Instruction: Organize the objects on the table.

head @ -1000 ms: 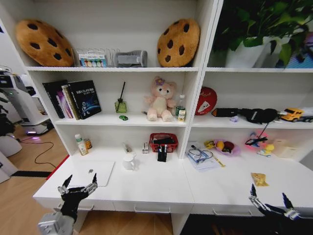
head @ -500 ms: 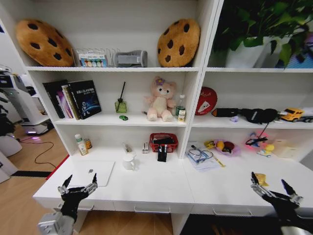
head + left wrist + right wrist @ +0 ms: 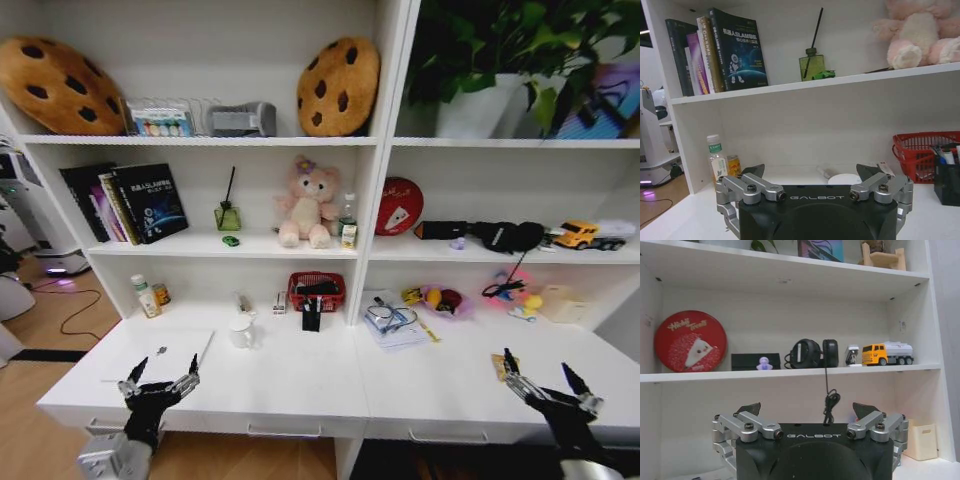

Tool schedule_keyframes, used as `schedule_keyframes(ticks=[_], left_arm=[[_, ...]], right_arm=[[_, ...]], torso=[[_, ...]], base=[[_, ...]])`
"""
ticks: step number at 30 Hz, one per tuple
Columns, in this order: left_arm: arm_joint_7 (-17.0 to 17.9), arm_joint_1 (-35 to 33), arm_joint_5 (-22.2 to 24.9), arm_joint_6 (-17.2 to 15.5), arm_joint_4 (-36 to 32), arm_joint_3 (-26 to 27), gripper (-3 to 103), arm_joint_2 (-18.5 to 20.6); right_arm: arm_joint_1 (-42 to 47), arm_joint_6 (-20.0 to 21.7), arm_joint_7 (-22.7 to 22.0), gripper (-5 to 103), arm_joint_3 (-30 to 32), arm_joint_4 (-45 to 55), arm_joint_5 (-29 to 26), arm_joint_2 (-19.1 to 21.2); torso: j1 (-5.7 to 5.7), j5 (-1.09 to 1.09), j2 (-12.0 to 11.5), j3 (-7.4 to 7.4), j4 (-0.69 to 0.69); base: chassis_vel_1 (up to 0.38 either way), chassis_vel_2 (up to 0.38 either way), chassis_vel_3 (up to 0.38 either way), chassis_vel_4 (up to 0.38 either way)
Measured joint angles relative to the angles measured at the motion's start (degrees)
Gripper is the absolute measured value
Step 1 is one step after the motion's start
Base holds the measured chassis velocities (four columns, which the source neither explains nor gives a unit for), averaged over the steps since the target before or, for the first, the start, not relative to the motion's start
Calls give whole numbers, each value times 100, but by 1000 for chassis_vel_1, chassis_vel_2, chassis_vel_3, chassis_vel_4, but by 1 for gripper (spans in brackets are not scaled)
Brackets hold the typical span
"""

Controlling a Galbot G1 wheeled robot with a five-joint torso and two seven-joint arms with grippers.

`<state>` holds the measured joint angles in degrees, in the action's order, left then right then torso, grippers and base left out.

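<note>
Hovering over the table (image 3: 300, 385) edge — both GALBOT-marked grippers, left (image 3: 159, 383) and right (image 3: 541, 374), fingers spread

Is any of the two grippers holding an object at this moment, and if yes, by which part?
Nothing is held. The left gripper hovers open over the table's front edge near the laptop; the right gripper hovers open beside the yellow wrapper.
</note>
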<state>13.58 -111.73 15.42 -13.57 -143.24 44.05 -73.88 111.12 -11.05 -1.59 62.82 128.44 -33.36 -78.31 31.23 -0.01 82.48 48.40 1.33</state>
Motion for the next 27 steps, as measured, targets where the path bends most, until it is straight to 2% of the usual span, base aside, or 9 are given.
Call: schedule_keyframes(ticks=[5,6,8,9,11,12,15,23,27], left_arm=[[0,0,0,0,0,0,100,0],[-2,0,0,0,0,-1,100,-1],[-2,-1,0,0,0,-1,100,-1],[-2,-1,0,0,0,-1,100,-1],[-2,1,0,0,0,-1,100,-1],[-2,1,0,0,0,-1,100,-1],[-1,0,0,0,0,0,100,-1],[1,0,0,0,0,1,100,0],[0,0,0,0,0,0,100,0]], right_arm=[[-170,54,68,100,-176,-230,124,62],[-231,259,82,100,-261,-248,51,95],[-462,1166,76,100,-411,-272,-478,186],[-462,1166,76,100,-411,-272,-478,186],[-940,1897,-94,100,-528,-592,-619,321],[-940,1897,-94,100,-528,-592,-619,321],[-1548,2407,-192,100,-743,-1178,-542,659],[-2257,2660,-309,100,-1168,-2182,-430,1448],[-2446,2757,-379,100,-1276,-2351,-470,1621]], torso=[[-2,0,1,-1,0],[0,3,0,0,-1],[-2,5,1,-1,-2],[-2,5,1,-1,-2],[-1,3,0,-1,5],[-1,3,0,-1,5],[1,1,-1,0,-1],[1,0,-1,0,0],[0,1,0,0,0]], base=[[-293,-275,248,273],[-191,-252,247,239],[-61,-175,129,163],[-61,-175,107,88],[-9,-96,74,-19],[1,-76,41,-41],[3,34,-7,-53],[39,60,-15,-26],[0,0,0,0]])
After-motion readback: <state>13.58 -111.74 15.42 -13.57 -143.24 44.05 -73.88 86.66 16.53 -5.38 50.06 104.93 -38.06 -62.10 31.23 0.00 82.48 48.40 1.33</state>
